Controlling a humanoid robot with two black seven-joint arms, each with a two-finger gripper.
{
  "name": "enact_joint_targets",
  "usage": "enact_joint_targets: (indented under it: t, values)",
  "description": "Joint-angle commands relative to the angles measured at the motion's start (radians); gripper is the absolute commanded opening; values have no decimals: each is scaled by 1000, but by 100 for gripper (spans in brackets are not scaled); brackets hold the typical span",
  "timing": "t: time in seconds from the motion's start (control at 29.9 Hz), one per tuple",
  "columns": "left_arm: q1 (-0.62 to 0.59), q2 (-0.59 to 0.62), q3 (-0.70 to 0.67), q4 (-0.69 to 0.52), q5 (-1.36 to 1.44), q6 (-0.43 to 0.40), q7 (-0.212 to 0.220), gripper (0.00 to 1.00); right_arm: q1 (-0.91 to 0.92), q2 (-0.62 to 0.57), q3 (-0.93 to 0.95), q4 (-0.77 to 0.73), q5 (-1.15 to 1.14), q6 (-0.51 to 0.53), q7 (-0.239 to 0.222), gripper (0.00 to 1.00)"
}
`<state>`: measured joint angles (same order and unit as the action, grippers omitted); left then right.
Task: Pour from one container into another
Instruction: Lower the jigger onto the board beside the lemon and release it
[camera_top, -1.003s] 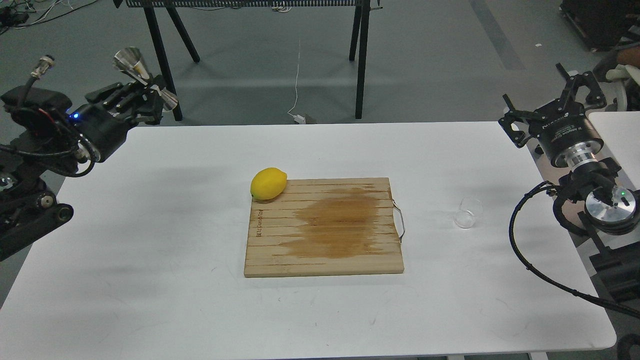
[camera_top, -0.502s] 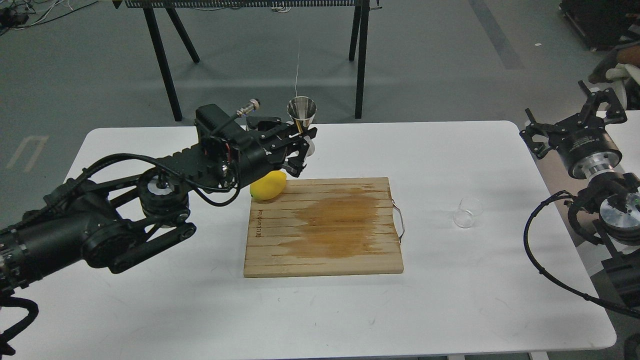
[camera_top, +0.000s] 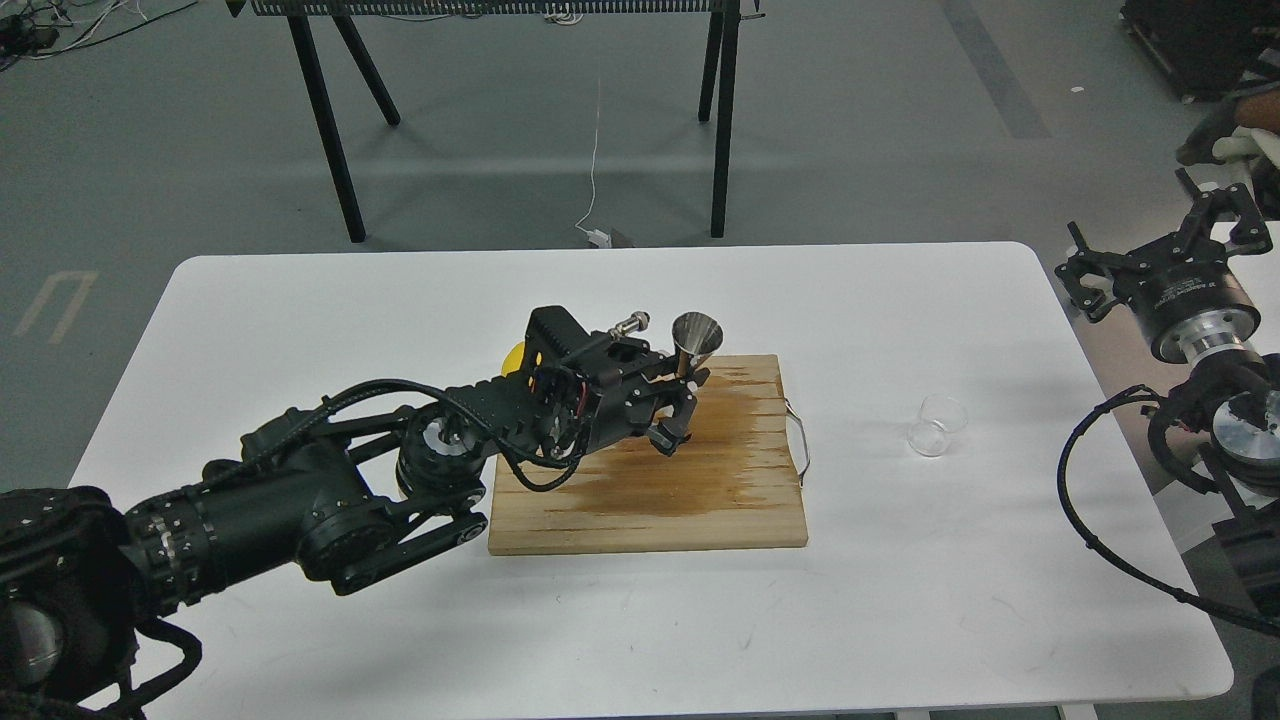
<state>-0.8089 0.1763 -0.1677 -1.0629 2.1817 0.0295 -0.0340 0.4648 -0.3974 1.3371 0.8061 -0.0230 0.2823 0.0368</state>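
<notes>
My left gripper (camera_top: 680, 395) is shut on the shiny steel jigger (camera_top: 695, 343), holding it upright by its waist over the middle of the wooden cutting board (camera_top: 700, 500). The small clear glass cup (camera_top: 936, 425) stands upright on the white table to the right of the board, with nothing touching it. My right gripper (camera_top: 1160, 240) hangs open beyond the table's right edge, well away from the cup. The left arm covers most of the lemon (camera_top: 513, 357), of which only a yellow sliver shows.
The white table (camera_top: 300, 300) carries the board, which has a dark wet stain and a wire handle (camera_top: 800, 440) on its right side. Black stand legs (camera_top: 720, 120) rise on the floor behind the table.
My left arm has swung right and toward me with the jigger, from behind the lemon to over the board. The right arm has drifted slightly right. The glass cup has not moved.
</notes>
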Motion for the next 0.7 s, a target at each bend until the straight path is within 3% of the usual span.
enact_joint_targets:
  t: [0.0,0.4,0.67]
  values:
    - [19,-52,2,35,0,7,-6,1,0,0,-2,1,0,0,0,99]
    - [40,-173,2,170,0,49,-17,2,2,0,-13,2,0,-2,0,99]
    - [42,-176,4,277,0,76,-38,4,2,0,-13,1,-2,-2,2,99]
